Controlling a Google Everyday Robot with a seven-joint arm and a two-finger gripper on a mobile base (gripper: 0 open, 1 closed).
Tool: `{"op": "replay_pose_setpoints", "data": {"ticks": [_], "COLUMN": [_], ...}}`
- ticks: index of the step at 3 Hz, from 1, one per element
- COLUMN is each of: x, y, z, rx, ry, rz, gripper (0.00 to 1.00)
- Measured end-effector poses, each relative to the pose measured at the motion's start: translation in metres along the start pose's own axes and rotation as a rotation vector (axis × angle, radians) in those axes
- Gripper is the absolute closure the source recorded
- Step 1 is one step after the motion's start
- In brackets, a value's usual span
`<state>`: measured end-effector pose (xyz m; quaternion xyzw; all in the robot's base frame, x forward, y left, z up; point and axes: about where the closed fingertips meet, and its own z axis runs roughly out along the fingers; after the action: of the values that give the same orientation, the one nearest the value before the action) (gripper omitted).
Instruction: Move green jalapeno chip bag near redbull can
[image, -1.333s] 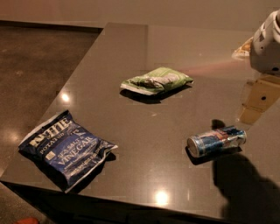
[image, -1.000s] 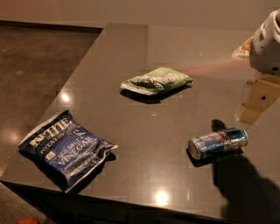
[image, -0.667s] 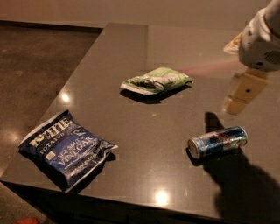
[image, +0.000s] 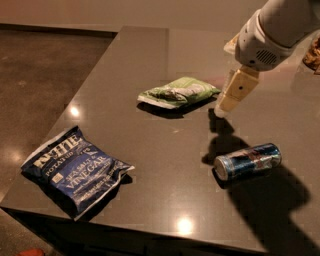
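Note:
The green jalapeno chip bag (image: 179, 92) lies flat near the middle of the dark table. The redbull can (image: 248, 161) lies on its side at the right front, silver top toward the left. My gripper (image: 223, 107) hangs from the white arm at the upper right, its tan finger pointing down just right of the bag's right end and above the table. It holds nothing that I can see.
A larger dark blue salt-and-vinegar chip bag (image: 74, 170) lies at the front left corner. The table's left edge (image: 80, 95) runs diagonally, with floor beyond. A brownish object (image: 313, 54) shows at the far right edge.
The arm has swung left and toward the green bag, from above the can to beside the bag's right end. The bags and can have not moved.

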<state>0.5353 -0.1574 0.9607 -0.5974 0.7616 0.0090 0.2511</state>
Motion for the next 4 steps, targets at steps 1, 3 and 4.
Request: {"op": "replay_pose_setpoints", "data": {"ticks": [1, 3, 4], "x": [-0.025, -0.059, -0.068], "y": [-0.017, -0.029, -0.024], "z": [0.031, 0.093, 0.114], "rx": [-0.019, -0.087, -0.121], "ry": [-0.034, -0.047, -0.041], "rz": [0.006, 0.018, 0.020], "gripper": [0.00, 0.00, 0.00]}}
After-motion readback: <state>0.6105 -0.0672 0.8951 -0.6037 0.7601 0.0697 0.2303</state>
